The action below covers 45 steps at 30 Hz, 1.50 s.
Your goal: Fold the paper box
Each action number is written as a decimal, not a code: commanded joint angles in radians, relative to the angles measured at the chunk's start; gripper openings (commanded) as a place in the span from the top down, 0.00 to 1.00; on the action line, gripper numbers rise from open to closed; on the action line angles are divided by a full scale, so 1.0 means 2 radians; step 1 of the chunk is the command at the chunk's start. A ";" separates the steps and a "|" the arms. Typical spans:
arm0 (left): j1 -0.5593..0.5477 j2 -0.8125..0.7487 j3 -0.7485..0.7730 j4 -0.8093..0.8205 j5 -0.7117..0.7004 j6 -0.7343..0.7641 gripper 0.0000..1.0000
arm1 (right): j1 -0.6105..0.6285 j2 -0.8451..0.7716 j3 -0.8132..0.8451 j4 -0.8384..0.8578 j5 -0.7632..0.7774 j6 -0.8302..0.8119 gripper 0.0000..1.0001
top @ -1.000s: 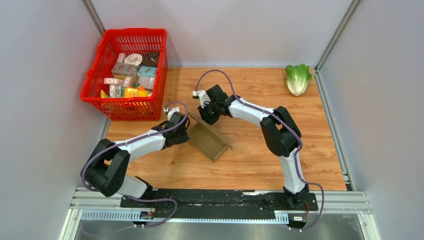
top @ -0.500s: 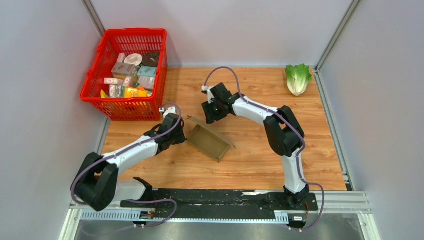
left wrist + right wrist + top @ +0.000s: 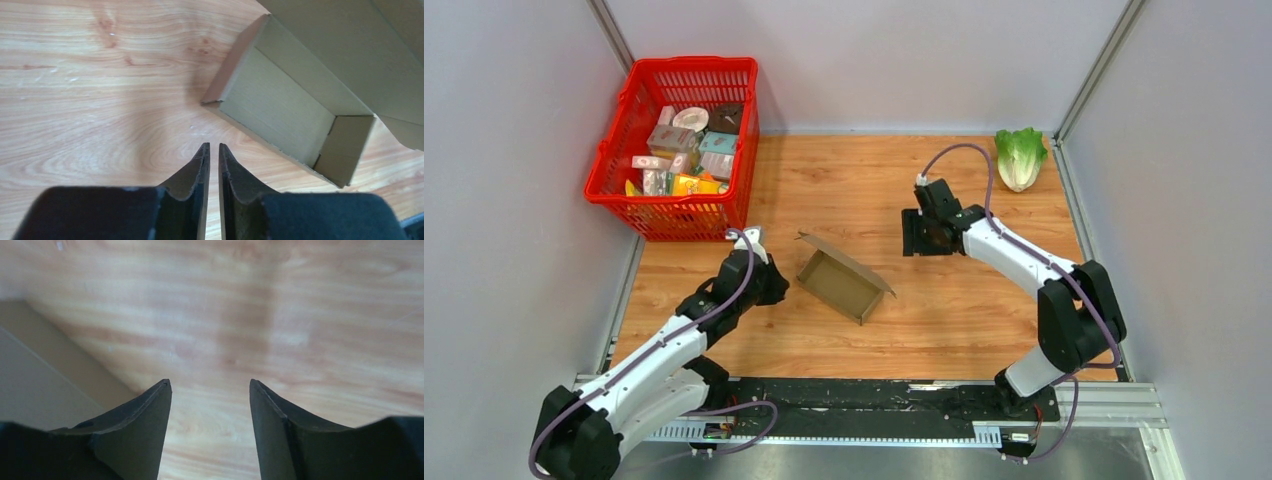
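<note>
The paper box point(image 3: 842, 283) is a small, shallow brown cardboard tray lying free on the wooden table, open side up, with a lid flap raised along its far side. My left gripper point(image 3: 777, 287) sits just left of it, jaws a narrow slit apart with nothing between them. In the left wrist view that gripper point(image 3: 214, 146) points at the bare table just short of the paper box point(image 3: 285, 107). My right gripper point(image 3: 908, 236) hovers well to the box's right, wide open and empty. In the right wrist view, the gripper point(image 3: 210, 382) faces bare wood, with the paper box point(image 3: 30, 365) at the left edge.
A red basket point(image 3: 694, 62) full of small printed packages stands at the back left corner. A lettuce head point(image 3: 1021, 157) lies at the back right. Grey walls enclose the table on three sides.
Both grippers have let go of the box and the right one has opened. The left arm drew back toward the near left; the right arm swung away to the right. The box shifted slightly.
</note>
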 commanded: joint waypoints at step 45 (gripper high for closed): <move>-0.001 0.135 0.038 0.024 0.005 0.009 0.90 | 0.088 0.184 0.145 0.032 -0.053 -0.063 0.74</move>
